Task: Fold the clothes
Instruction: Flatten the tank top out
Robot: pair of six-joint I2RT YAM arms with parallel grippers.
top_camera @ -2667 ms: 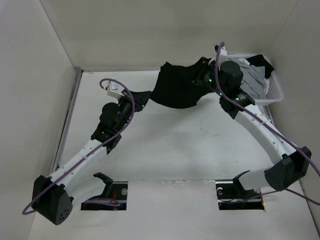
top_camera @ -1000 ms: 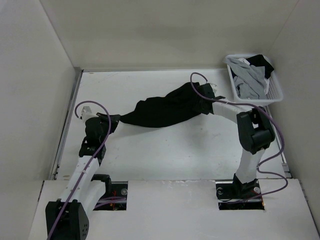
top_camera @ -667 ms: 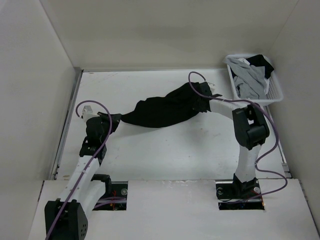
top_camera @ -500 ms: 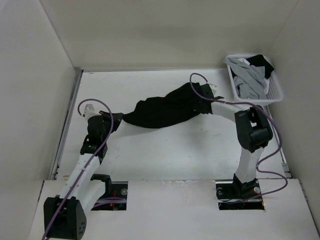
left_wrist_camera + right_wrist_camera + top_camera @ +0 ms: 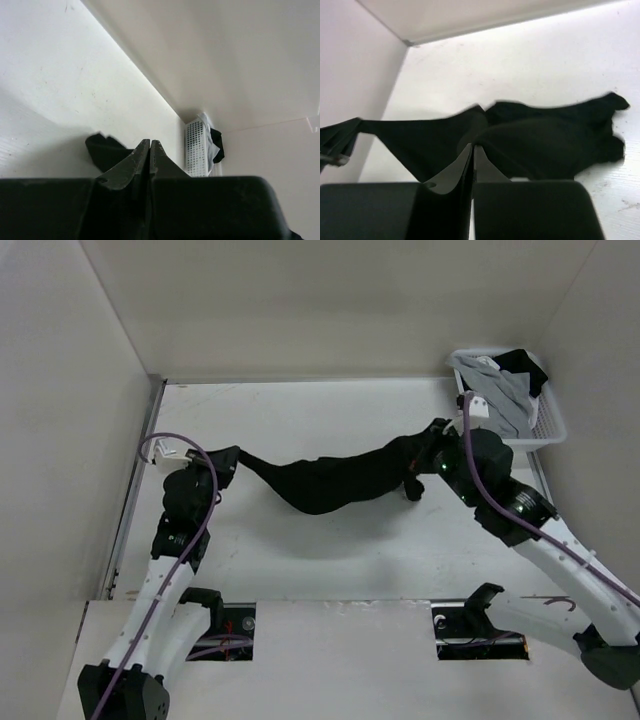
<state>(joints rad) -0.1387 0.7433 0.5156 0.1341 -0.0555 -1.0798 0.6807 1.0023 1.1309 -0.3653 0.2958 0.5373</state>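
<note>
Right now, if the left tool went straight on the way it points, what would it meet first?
The shirt it is pinching, which stretches ahead of the left tool. Beyond that, probably the basket, though depth is unclear.

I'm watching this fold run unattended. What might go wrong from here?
The shirt hangs bunched like a rope between the left pincer and right pincer; laid down so, it would likely land crumpled. Each pincer seems to pinch little cloth, so more pull may slip an end free. The right arm is close to the basket and might nudge it.
</note>
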